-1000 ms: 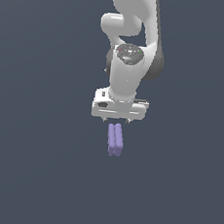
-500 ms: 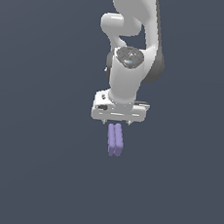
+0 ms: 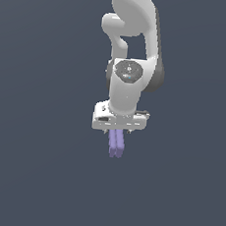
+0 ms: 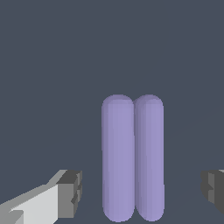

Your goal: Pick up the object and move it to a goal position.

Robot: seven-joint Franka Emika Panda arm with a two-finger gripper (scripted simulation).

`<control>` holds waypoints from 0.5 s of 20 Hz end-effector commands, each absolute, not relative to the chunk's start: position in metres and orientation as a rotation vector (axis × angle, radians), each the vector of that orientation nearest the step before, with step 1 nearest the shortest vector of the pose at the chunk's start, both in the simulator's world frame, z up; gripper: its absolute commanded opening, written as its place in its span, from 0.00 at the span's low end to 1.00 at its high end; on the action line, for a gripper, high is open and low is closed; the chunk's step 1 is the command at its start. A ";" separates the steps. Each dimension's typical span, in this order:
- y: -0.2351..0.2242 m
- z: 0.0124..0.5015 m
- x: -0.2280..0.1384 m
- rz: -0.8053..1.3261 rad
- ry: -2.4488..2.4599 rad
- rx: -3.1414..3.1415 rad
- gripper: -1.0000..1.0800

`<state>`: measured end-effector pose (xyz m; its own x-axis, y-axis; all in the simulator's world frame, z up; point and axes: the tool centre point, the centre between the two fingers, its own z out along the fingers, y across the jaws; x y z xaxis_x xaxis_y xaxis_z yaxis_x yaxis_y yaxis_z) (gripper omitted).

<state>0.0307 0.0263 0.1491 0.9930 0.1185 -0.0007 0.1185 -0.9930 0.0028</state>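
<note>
Exterior view: a glossy white, smooth-shelled robot arm (image 3: pixel 133 53) with rounded joint housings and a dark grey disc on its wrist joint descends over a flat, uniform slate-grey ground (image 3: pixel 29 175). Its white, boxy gripper (image 3: pixel 118 131) points downward, and a small matte lavender-purple block (image 3: pixel 116 144), shaped like two round-ended bars joined side by side, shows just beneath it, narrower than the gripper body, which hides its upper end. Wrist view: the block (image 4: pixel 132 157) lies lengthwise between the two fingers (image 4: pixel 70 193), whose dark grey squared pads stand well apart from its sides with bare ground visible in both gaps; the jaws are spread and grasp nothing.
</note>
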 end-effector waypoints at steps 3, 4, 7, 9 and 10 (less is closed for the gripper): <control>0.027 0.146 0.035 0.000 0.199 3.135 0.96; 0.027 0.146 0.034 -0.001 0.196 3.135 0.96; 0.026 0.143 0.034 -0.001 0.196 3.135 0.96; 0.027 0.137 0.033 -0.001 0.196 3.135 0.96; 0.027 0.132 0.033 -0.001 0.196 3.135 0.96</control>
